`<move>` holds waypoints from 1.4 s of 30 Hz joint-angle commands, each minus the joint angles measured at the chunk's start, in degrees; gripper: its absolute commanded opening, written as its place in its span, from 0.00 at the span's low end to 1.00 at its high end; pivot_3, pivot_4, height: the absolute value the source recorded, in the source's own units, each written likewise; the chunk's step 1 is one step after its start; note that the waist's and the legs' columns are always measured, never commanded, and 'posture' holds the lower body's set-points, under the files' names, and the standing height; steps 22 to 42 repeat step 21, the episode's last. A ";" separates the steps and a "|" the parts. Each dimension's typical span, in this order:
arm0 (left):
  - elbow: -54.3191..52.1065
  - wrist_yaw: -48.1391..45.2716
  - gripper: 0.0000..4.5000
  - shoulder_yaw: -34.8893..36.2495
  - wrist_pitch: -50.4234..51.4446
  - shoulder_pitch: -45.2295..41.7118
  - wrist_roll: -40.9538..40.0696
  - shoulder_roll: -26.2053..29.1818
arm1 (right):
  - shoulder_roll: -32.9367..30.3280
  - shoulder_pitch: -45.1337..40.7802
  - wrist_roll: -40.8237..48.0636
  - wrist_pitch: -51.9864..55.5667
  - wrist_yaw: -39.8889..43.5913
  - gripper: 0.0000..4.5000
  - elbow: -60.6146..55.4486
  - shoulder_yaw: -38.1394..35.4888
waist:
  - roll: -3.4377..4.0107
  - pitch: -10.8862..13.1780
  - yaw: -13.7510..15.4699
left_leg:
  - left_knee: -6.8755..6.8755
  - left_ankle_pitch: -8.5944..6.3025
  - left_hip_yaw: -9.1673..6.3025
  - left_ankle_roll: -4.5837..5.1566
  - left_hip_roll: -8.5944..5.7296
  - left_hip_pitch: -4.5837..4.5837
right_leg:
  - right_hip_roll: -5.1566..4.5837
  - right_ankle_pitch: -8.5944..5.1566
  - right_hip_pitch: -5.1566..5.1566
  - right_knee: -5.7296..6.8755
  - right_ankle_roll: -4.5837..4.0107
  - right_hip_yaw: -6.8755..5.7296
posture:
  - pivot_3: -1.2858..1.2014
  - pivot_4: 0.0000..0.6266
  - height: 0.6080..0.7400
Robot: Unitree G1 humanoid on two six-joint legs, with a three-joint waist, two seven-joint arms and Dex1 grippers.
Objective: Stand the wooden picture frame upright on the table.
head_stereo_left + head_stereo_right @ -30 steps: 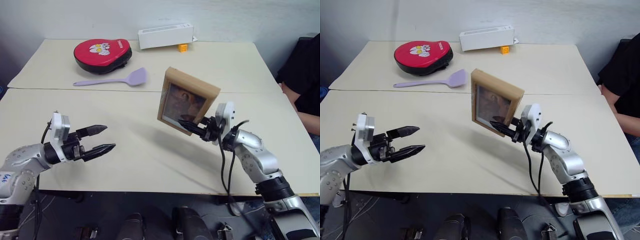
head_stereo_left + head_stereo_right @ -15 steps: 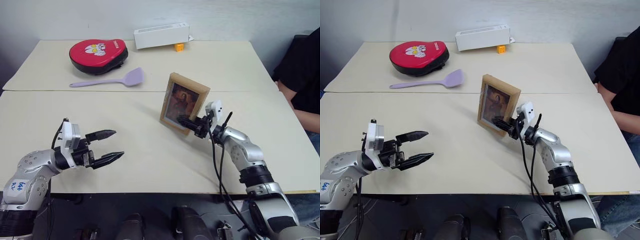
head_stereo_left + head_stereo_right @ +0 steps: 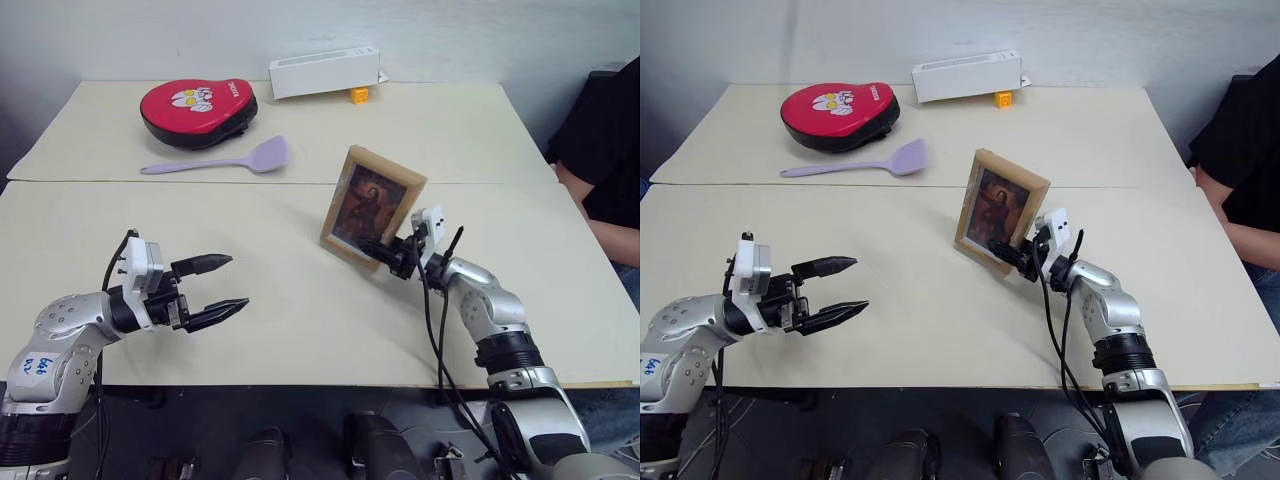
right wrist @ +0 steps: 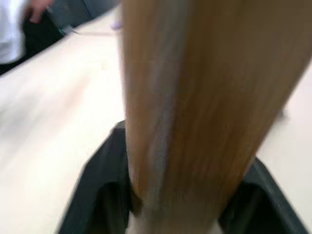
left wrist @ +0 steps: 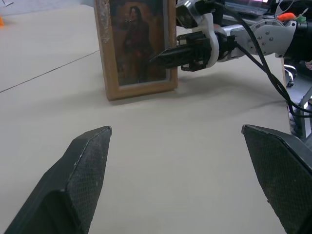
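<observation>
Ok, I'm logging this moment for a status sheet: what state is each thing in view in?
wooden picture frame: upright, bottom edge on the table, picture facing the robot.
right gripper: fingers either side of the frame's lower right edge.
left gripper: open, empty, above the table.
purple spatula: lying flat.
red pad: lying flat.
white box: lying on its long side.

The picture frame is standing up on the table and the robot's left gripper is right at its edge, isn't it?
Not quite. The wooden picture frame does stand on the table, but it is the right gripper that is at its edge, with a finger on either side of the frame. The left gripper hangs open well away from it. The left eye view shows this.
</observation>
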 commanded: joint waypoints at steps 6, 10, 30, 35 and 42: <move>0.30 -1.40 1.00 2.21 -1.50 0.64 0.95 -0.04 | -2.44 2.20 -1.98 -0.86 2.59 1.00 -5.35 -2.16 | 0.00 0.00 0.20 | -0.01 0.00 0.05 0.00 0.00 -0.10 | 0.00 0.00 -0.12 0.01 0.00 0.02 | 0.52 0.24 1.00; 0.76 -1.71 1.00 4.17 -2.53 3.03 1.98 0.72 | -8.41 9.52 -1.08 -2.19 9.36 1.00 -14.95 -3.32 | 0.01 0.00 0.37 | -0.04 0.00 0.05 0.01 0.00 -0.11 | 0.00 0.00 -0.13 0.00 0.00 0.03 | 0.52 0.24 1.00; 9.16 -1.48 1.00 10.53 -18.96 12.39 14.76 3.49 | -23.62 28.07 -10.18 -43.10 23.31 1.00 -15.58 -12.85 | 0.00 0.01 0.27 | -0.12 -0.29 0.41 0.52 -0.01 0.32 | 0.05 0.03 0.09 -0.26 0.06 0.33 | 0.52 0.24 1.00; 9.16 -1.48 1.00 10.53 -18.96 12.39 14.76 3.49 | -23.62 28.07 -10.18 -43.10 23.31 1.00 -15.58 -12.85 | 0.00 0.01 0.27 | -0.12 -0.29 0.41 0.52 -0.01 0.32 | 0.05 0.03 0.09 -0.26 0.06 0.33 | 0.52 0.24 1.00; 9.16 -1.48 1.00 10.53 -18.96 12.39 14.76 3.49 | -23.62 28.07 -10.18 -43.10 23.31 1.00 -15.58 -12.85 | 0.00 0.01 0.27 | -0.12 -0.29 0.41 0.52 -0.01 0.32 | 0.05 0.03 0.09 -0.26 0.06 0.33 | 0.52 0.24 1.00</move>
